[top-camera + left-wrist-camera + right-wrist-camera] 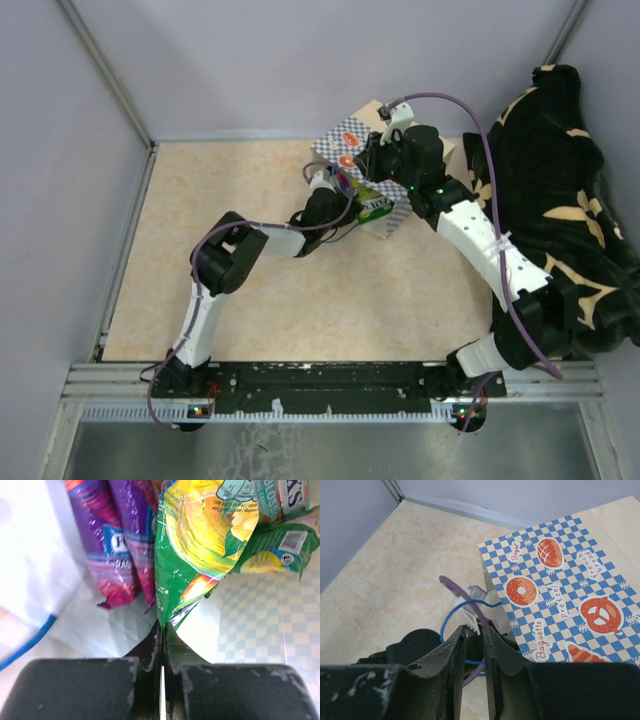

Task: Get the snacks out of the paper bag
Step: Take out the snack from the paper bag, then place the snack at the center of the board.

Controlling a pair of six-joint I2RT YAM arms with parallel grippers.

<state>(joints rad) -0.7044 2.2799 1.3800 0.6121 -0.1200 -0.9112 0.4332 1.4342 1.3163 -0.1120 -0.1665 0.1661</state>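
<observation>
Currently left gripper (161, 645) pinches one green-yellow packet (195, 555) by its corner; two purple packets (107, 555) sit just beside it. Meanwhile right gripper (475, 630) hovers empty above the one paper bag (560, 595).

Checkered paper bag (343, 140) at upper centre, hemmed by left gripper (340, 188) and right gripper (385, 150). Green-yellow packet (372, 205) poking from its lower edge, seemingly in the left jaws. Black-and-tan blanket (560, 190) at right.

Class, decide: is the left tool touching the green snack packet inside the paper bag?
Touching. The left wrist view shows the left tool shut on the green packet's lower corner, with no gap.
</observation>
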